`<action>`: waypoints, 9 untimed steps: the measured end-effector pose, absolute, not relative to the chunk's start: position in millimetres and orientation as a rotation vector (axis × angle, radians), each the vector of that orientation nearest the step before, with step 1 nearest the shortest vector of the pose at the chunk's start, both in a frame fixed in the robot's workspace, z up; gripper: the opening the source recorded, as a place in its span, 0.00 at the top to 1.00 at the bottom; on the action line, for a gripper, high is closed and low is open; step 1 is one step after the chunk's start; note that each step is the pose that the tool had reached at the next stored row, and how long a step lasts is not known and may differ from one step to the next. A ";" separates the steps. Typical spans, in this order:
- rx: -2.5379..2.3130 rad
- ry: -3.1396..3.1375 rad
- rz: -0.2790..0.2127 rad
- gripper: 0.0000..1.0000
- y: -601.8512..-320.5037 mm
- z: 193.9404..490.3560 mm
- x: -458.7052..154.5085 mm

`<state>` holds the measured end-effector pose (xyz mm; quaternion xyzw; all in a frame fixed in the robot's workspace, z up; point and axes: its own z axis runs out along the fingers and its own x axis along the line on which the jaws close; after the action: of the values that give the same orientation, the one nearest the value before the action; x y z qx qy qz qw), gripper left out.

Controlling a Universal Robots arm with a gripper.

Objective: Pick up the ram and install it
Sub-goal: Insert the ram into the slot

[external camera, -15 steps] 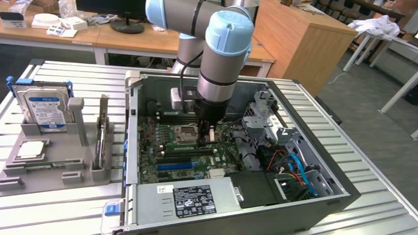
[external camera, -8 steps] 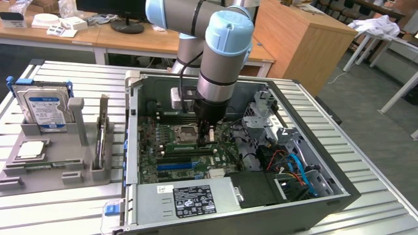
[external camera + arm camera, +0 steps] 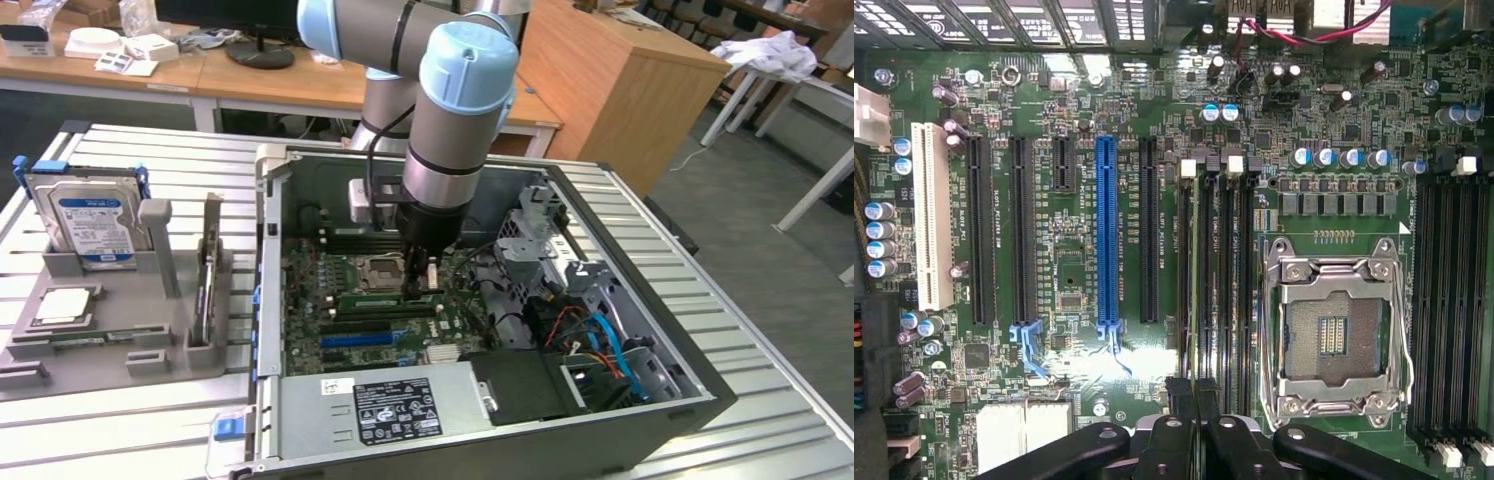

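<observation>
Over the memory slots (image 3: 1219, 250), the ram (image 3: 380, 297) is held in the nearly closed hand (image 3: 424, 290); pickup done, seating not confirmed.

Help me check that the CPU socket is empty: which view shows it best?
The wrist view: it looks straight down on the CPU socket, with its metal frame and bare contact field in full. The exterior view shows the CPU socket at a slant, with the gripper close beside it.
</observation>
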<state>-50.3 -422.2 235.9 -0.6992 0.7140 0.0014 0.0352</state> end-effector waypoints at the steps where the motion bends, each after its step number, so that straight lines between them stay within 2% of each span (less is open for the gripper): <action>1: -2.150 2.194 0.005 0.87 -422.2 235.9 -50.2; 9: -2.155 2.193 0.010 0.87 -422.3 235.9 -50.1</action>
<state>-50.1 -422.3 235.9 -0.7006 0.7128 0.0032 0.0335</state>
